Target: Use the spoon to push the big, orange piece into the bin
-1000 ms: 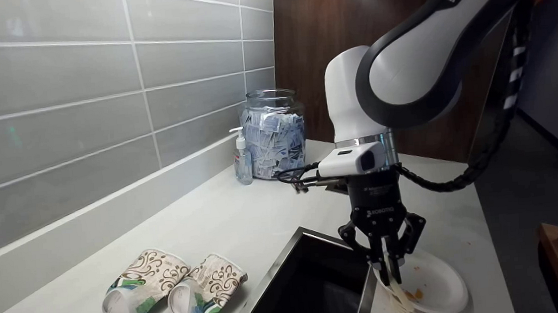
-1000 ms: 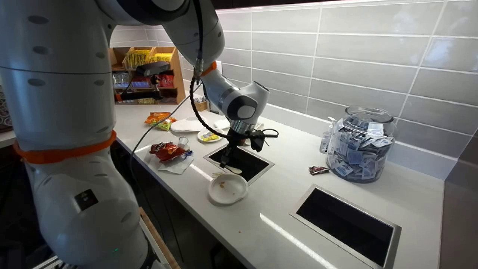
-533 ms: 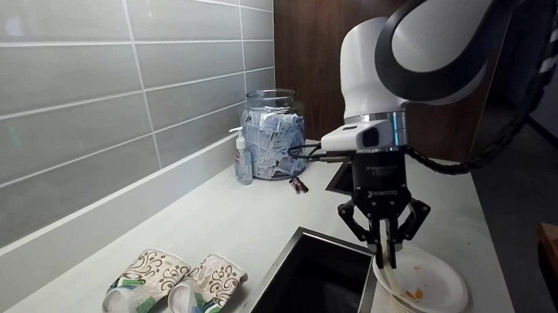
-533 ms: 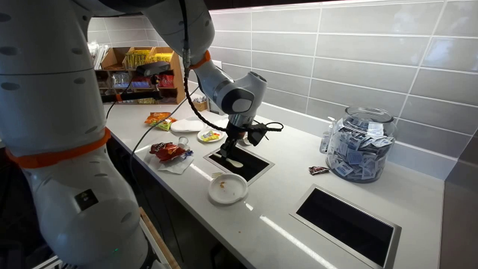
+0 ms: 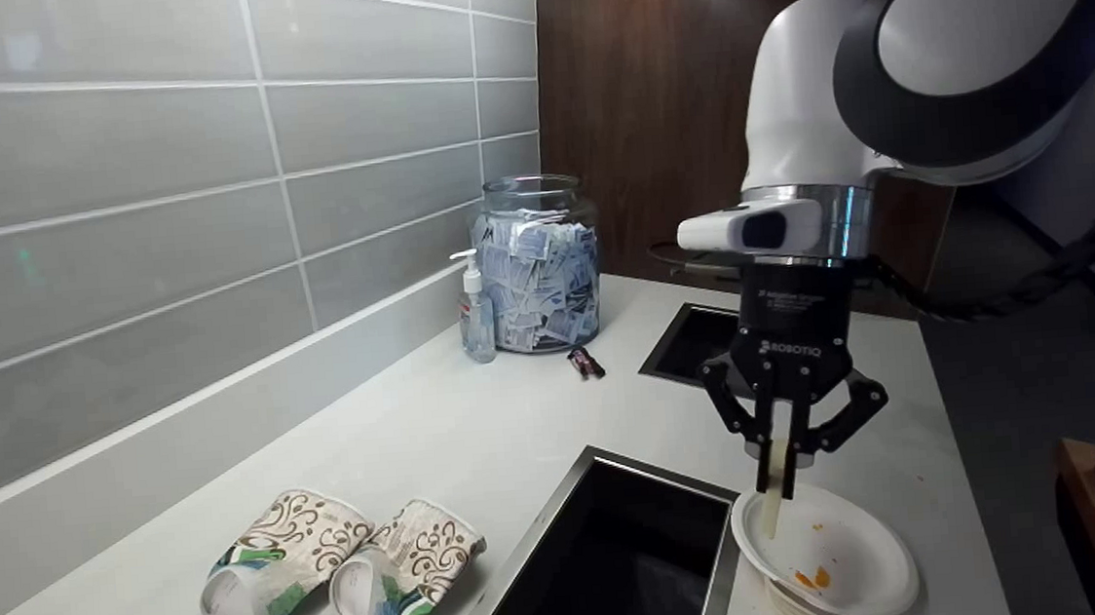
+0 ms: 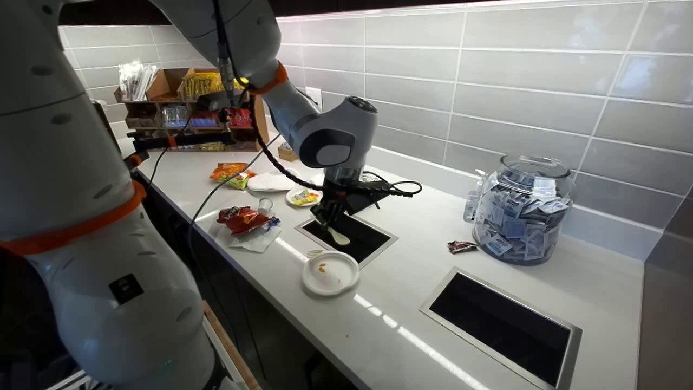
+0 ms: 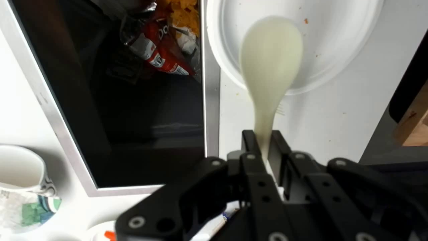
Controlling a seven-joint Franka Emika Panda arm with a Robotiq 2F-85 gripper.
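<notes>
My gripper (image 7: 262, 138) pinches the spoon (image 7: 271, 53) by its handle, presumably to leave the bowl free for pushing the big orange piece (image 6: 322, 267), which lies on the plate (image 5: 870, 556), into the bin (image 7: 211, 100) just beside that plate.

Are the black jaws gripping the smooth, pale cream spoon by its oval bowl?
No: the wrist view shows the jaws holding the spoon by its handle.

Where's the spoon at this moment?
In the wrist view, the spoon is right of centre, its handle in the gripper, its bowl seen against the white plate, with the bin to the left.
</notes>
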